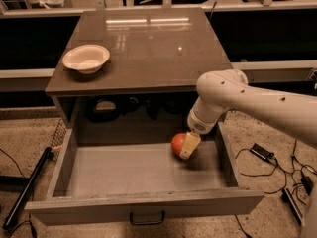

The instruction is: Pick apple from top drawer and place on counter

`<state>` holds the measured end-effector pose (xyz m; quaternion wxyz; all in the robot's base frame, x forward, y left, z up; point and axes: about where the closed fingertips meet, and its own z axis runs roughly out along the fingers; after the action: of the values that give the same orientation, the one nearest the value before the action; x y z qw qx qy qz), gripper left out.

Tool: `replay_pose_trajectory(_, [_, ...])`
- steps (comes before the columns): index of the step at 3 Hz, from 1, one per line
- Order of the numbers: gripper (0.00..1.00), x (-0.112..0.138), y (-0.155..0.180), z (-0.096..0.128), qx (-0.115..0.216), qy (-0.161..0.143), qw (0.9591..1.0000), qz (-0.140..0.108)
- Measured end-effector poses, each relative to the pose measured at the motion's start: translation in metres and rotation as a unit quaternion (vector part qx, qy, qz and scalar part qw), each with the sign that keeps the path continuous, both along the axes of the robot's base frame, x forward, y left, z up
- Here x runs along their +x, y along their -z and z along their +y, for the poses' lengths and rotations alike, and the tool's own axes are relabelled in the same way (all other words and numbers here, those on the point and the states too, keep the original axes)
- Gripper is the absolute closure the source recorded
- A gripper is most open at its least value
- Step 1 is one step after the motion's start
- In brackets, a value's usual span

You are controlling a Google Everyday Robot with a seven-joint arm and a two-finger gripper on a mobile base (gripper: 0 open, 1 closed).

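Hand [185,147] looked to be closing on the apple [177,143], low at the right rear of the open drawer [124,172]. Grab step, I'd say; next needed a lift clear, up onto the worktop [148,53].

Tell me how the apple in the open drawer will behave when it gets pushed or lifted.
The apple is round and the top drawer has a flat floor, so a nudge would probably roll it. Its smooth skin may slip in a loose grip. It looks small, likely light for the gripper, which is beside it in the drawer.
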<state>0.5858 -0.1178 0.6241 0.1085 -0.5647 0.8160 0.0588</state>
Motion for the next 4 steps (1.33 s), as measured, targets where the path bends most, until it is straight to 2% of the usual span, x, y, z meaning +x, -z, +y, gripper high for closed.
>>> replay_pose_trajectory(1, [0.34, -0.009, 0.004, 0.003, 0.016, 0.005, 0.9998, 0.006])
replay_pose_trajectory(2, [0.43, -0.023, -0.002, 0.015, 0.031, -0.011, 0.9994, 0.011])
replay_pose_trajectory(3, [0.41, -0.036, -0.008, 0.036, 0.048, -0.036, 0.998, 0.017])
replay_pose_trajectory(4, [0.56, -0.046, -0.014, 0.051, 0.071, -0.05, 0.996, 0.023])
